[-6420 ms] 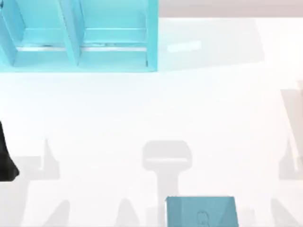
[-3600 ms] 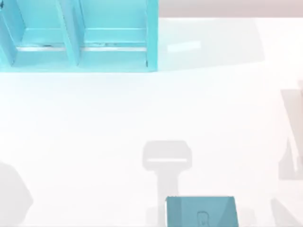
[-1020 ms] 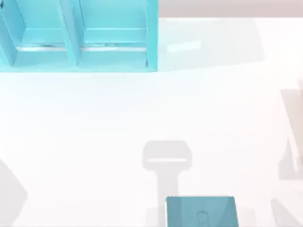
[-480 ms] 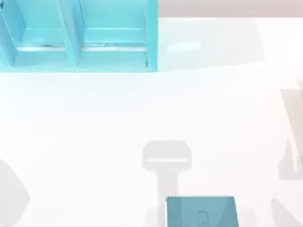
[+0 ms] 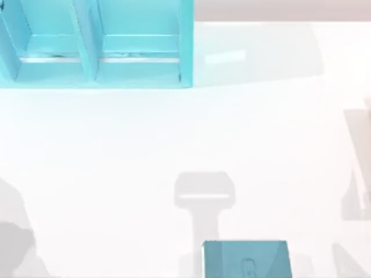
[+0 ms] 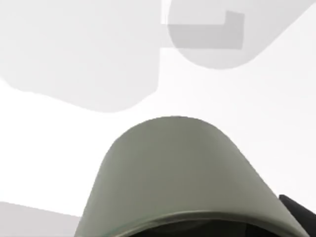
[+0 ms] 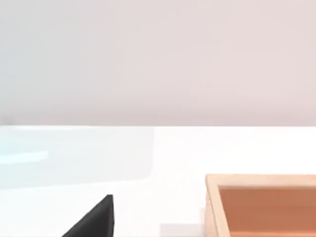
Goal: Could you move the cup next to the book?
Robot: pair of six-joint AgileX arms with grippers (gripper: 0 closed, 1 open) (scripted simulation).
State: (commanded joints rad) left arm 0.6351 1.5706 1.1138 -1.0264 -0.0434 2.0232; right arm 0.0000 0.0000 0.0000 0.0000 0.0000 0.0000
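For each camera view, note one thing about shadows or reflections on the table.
Top view: soft grey shadows on the white table, one just behind the book. Left wrist view: broad grey shadows beyond the cup. Right wrist view: a pale turquoise sheen on the tabletop.

Shelf unit (image 5: 95, 43) at table's (image 5: 174, 133) far left, book (image 5: 246, 259) at near edge, right of centre

The book (image 5: 246, 259) is teal-blue and lies flat at the surface's near edge. The cup (image 6: 180, 177) is grey-beige and cylindrical.
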